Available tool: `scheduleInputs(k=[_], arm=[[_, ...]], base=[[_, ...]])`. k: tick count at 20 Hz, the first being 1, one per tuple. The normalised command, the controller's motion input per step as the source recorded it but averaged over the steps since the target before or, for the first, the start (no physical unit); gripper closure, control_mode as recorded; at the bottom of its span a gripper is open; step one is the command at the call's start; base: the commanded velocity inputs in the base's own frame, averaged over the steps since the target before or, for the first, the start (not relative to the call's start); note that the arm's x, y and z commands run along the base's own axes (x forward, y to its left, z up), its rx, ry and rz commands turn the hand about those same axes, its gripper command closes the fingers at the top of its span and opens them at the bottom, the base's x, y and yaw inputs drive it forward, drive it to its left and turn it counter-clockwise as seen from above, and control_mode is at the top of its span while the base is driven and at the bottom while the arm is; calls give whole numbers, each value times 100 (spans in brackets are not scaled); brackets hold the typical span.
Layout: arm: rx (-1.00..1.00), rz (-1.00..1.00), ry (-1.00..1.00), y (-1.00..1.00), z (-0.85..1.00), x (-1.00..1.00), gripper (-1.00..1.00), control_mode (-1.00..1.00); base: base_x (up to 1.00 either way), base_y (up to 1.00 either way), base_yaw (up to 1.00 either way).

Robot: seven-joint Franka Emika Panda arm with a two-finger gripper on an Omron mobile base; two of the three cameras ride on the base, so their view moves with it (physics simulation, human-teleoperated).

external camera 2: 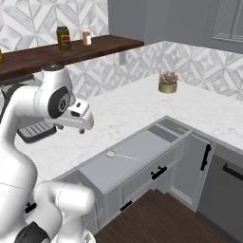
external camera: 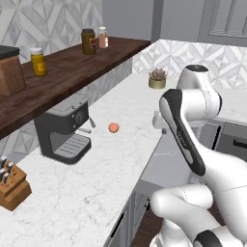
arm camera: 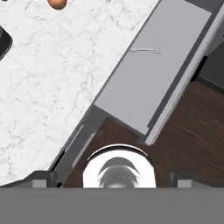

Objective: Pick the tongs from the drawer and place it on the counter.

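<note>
The tongs lie flat in the open drawer (near its left end) beside the desk, jaws closed, holding nothing.

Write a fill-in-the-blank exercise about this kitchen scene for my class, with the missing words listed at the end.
1. The tongs lie inside the open ____.
2. A small ____ ball sits on the counter.
3. The jars stand on the dark wooden ____.
4. The end effector is ____, holding nothing.

Missing words: drawer; orange; shelf; open
</note>
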Motion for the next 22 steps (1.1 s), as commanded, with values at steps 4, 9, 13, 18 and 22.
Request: scheduleInputs(k=[4,9,13,18,22], arm=[[0,-18,16,-100,-63,24,-100,-100],[0,-23,14,-100,-80,-11,-100,-100],[0,-21,14,-100,-79,5,-100,-100],[0,-4,2,-85,-53,84,-100,-100],[0,0,4,-71,-48,79,-100,-100]], base=[[0,0,0],[0,0,0],[0,0,0],[0,0,0],[0,0,0]])
